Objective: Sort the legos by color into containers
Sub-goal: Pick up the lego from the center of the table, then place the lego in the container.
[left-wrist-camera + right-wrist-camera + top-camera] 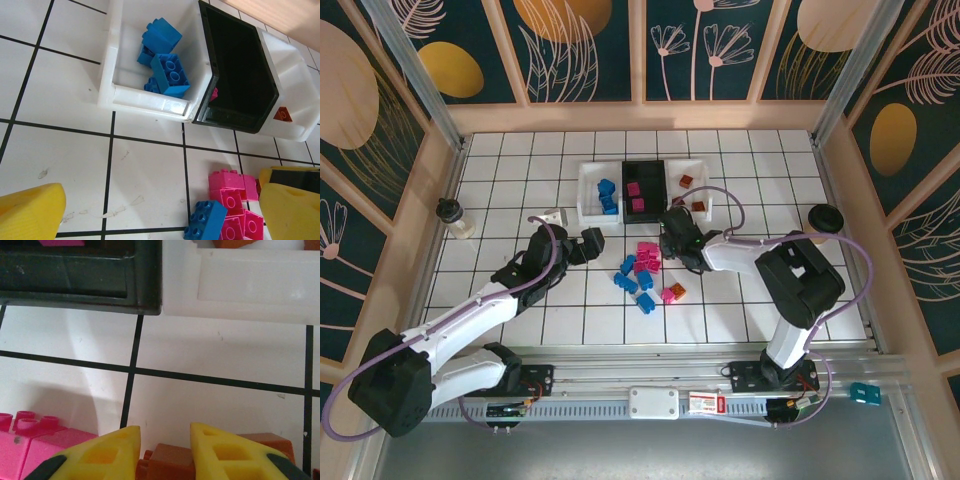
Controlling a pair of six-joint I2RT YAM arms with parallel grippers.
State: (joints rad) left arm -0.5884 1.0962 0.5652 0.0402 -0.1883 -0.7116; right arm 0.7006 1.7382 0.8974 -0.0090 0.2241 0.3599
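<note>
Table [520,170] with bins [586,196], legos [647,252], cup [457,221]

Two robot arms, each with smooth white link shells between bulky matte black joint housings: the left arm [470,315] at lower left of the overhead frame, the right arm [735,255] at lower right. A lilac cable [860,265] loops along each. Black base blocks [765,378] bolt to a grey slotted rail [610,408]. Close up, the left gripper [160,182] and right gripper [164,429] have bright yellow, wedge-shaped fingers [105,455] with dark inserts.
</note>
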